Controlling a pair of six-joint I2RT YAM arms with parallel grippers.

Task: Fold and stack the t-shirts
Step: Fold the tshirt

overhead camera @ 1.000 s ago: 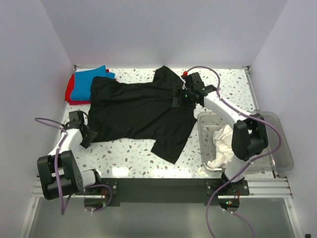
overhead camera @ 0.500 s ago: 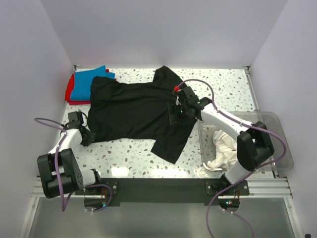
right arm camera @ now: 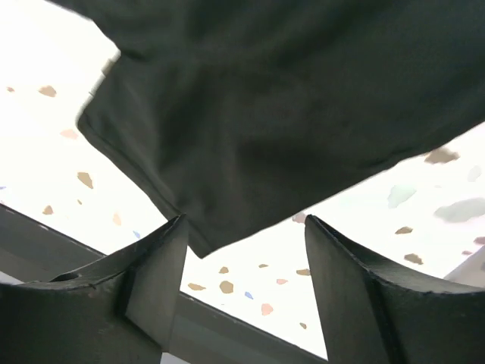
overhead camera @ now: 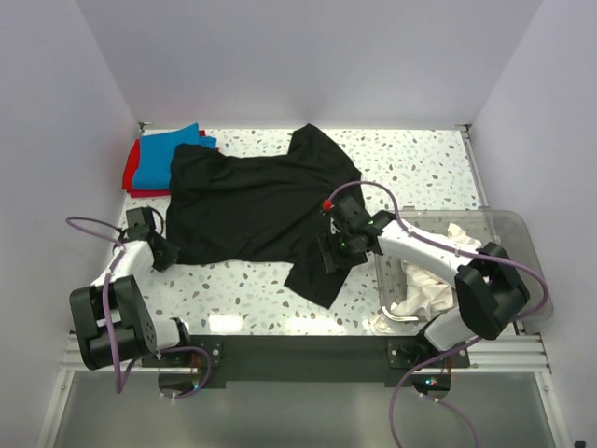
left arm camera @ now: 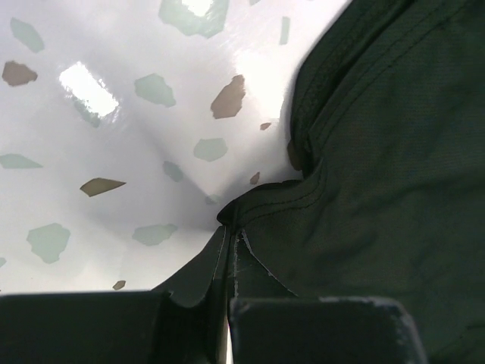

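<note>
lying flat on the speckled white table (overhead camera: 420, 168), the plain black cloth t-shirt (overhead camera: 252, 201) runs its long axis left to right. its hem is toward the left arm and its shoulders toward the right, with one sleeve pointing far and one near. the left gripper (overhead camera: 160, 252) is pinched onto the near hem corner. the right gripper (overhead camera: 334, 254), fingers spread wide and holding nothing, hangs just over the near sleeve (overhead camera: 315, 278). that makes it the closer arm for folding the sleeve inward.

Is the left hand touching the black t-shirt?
Touching. The left wrist view shows the left hand closed on the edge of the black t-shirt, cloth pinched between its fingers.
</note>
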